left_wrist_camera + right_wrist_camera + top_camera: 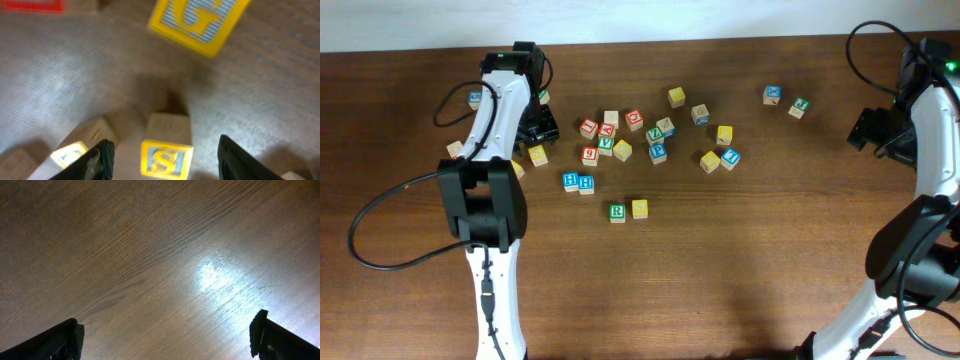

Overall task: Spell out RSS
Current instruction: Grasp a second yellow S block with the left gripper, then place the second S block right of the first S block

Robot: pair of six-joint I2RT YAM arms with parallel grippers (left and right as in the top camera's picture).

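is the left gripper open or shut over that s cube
Open: the left gripper has its fingers apart on either side of the yellow S cube, a gap showing between each finger and the cube.

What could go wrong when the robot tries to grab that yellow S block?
1. The left gripper is open around the S block, but a pale block sits right by one finger. Closing might bump or pinch that one too.
2. The R block has a yellow block right beside it. Setting the S block down there carelessly might knock those two out of line.
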